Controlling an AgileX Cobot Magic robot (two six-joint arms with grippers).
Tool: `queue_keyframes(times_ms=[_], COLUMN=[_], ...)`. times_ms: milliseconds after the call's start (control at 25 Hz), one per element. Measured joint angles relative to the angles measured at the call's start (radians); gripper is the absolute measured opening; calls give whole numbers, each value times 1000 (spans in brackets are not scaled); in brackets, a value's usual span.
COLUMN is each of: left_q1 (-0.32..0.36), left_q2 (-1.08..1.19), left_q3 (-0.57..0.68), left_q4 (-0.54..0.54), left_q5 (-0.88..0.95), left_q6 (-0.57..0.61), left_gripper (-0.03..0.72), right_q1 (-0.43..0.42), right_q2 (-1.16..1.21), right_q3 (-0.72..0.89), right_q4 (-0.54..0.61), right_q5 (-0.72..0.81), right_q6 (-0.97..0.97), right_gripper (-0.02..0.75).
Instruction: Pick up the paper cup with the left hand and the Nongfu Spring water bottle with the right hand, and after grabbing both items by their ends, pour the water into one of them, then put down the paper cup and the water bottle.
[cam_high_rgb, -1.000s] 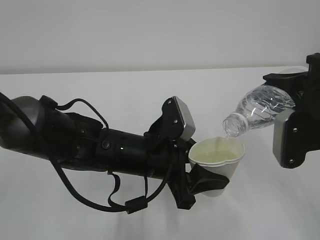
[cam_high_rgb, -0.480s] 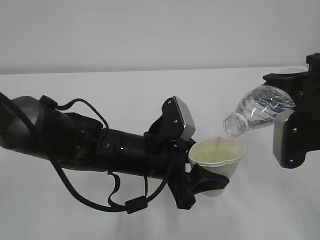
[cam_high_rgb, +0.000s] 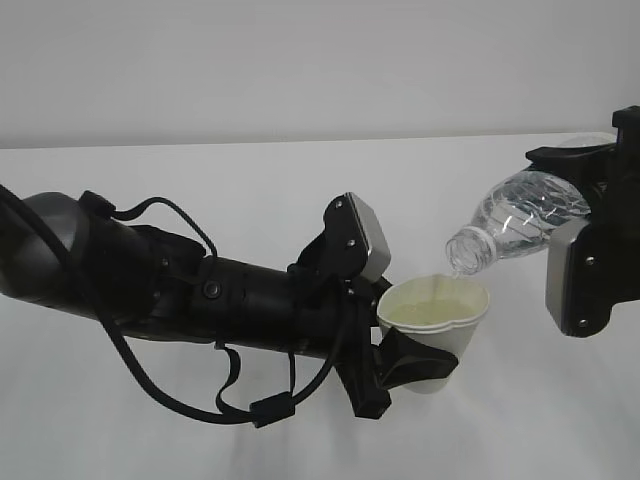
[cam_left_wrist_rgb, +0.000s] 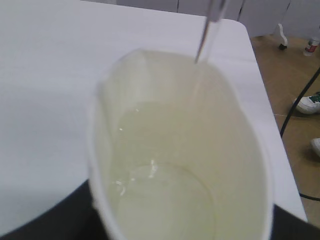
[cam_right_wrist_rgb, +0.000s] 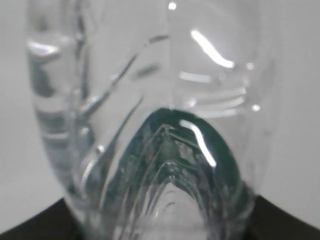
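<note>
Cup (cam_high_rgb: 436, 318): mid-air, centre-right, pinched low by left gripper (cam_high_rgb: 408, 362); rim squashed.
Bottle (cam_high_rgb: 520, 222): tilted, mouth over the cup's far rim, clamped by right gripper (cam_high_rgb: 590, 215).
Risk: harder squeeze or thin stream (cam_left_wrist_rgb: 206, 31) drifting spills water.
Room: bare table (cam_high_rgb: 250, 180) all round.

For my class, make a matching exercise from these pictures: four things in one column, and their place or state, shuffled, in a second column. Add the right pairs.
Things
1. small white paper cup with water inside
2. clear ribbed plastic water bottle
3. thin stream of clear water
4. white table

Places or states
A. tilted, neck pointing down to the left, held by the right gripper
B. falling into the cup's far side
C. lying bare beneath both arms
D. upright, partly filled, clamped by the left gripper

Pairs: 1-D, 2-A, 3-B, 4-C
</note>
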Motion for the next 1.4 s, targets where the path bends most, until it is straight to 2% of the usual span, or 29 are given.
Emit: queue_keyframes(times_ms=[800,1400], left_q1=[0,0], left_q2=[0,0], left_q3=[0,0], left_q4=[0,-13], left_q5=[0,0], left_q6=[0,0], left_gripper=[386,386], right_q1=[0,0], right_q2=[0,0], right_q3=[0,0], right_q4=[25,71], right_q5=[0,0], right_q6=[4,185], right_gripper=[385,385])
